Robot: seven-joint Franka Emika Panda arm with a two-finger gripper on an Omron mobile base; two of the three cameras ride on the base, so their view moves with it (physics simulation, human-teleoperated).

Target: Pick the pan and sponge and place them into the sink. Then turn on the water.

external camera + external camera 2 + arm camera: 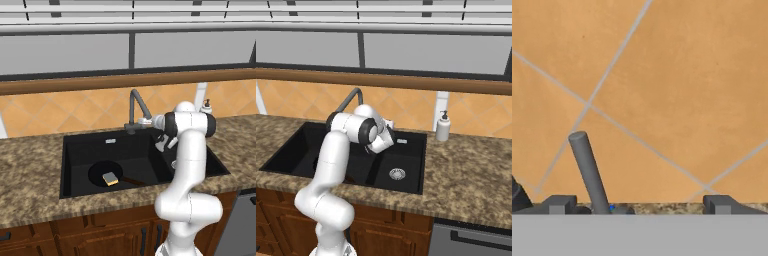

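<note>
The black pan (99, 171) lies in the large basin of the black sink (80, 149), its handle pointing right. The yellow sponge (110, 178) rests inside the pan. My gripper (143, 121) is at the base of the dark gooseneck faucet (135, 106), facing the tiled wall. In the hand view the gripper (639, 205) is open, and the faucet's grey lever (588, 172) stands between the fingertips (560, 204), close to the left one and not touching it. No water is running. From the right, the arm hides most of the faucet (351, 96).
A white soap dispenser (206, 106) (443, 127) stands on the counter right of the sink. The small basin with its silver drain (397, 174) lies under the arm. Orange tile backsplash (677, 90) rises close behind the faucet. Speckled granite counter (471, 170) surrounds the sink.
</note>
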